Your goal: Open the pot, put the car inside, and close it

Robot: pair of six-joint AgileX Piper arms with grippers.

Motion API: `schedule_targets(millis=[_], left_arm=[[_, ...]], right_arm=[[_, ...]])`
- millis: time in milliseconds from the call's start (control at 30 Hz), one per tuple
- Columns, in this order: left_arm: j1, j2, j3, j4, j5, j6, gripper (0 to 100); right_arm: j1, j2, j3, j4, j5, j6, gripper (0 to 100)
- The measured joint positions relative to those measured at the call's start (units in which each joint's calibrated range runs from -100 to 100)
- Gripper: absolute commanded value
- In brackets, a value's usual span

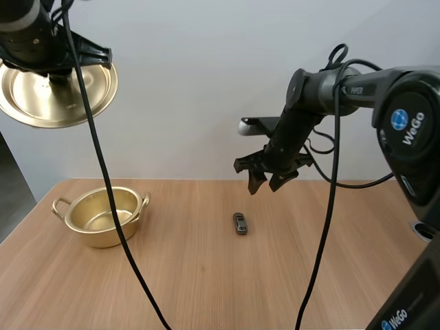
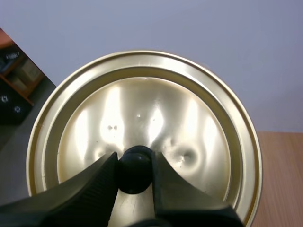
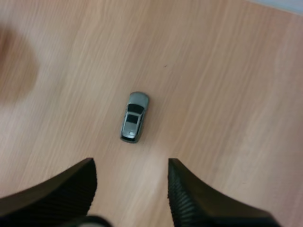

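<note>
Pot: brass-coloured, two side handles, stood upright on table on L arm's side. It is uncovered, and bare metal is seen inside.

Lid: held in the air, well above pot and apart from it, tilted so its knob side faces the high cam. It is gripped by L gripper. In left wrist view, the black knob is seen pinched between both fingertips of L gripper, with the gold disc of the lid spread out behind.

Car: small grey toy on its wheels, laid on bare table approx. mid-table, well apart from pot on R arm's side. Nothing is touching it.

R gripper: held above the car and clear of it, pointed down, fingers spread, nothing held. In right wrist view the car is seen on the wood just ahead of the gap of R gripper, with ribbed inner faces turned to each other.
</note>
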Motion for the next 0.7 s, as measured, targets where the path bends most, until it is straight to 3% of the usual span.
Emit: schedule_targets(millis=[133,333,533,700], left_arm=[[0.00,-4.64,-0.05,0.00,1.88,0.77,0],[0.00,-4.63,-0.05,0.00,6.76,1.25,0],[0.00,-4.63,-0.05,0.00,6.76,1.76,0],[0.00,-4.63,-0.05,0.00,6.76,1.76,0]], right_arm=[[2.49,3.99,0.00,3.20,-1.00,-1.14,100],[4.44,4.15,0.00,4.09,-7.55,-1.14,100],[4.44,4.15,0.00,-0.37,-16.52,-1.14,100],[4.44,4.15,0.00,-2.35,-15.64,-1.05,100]])
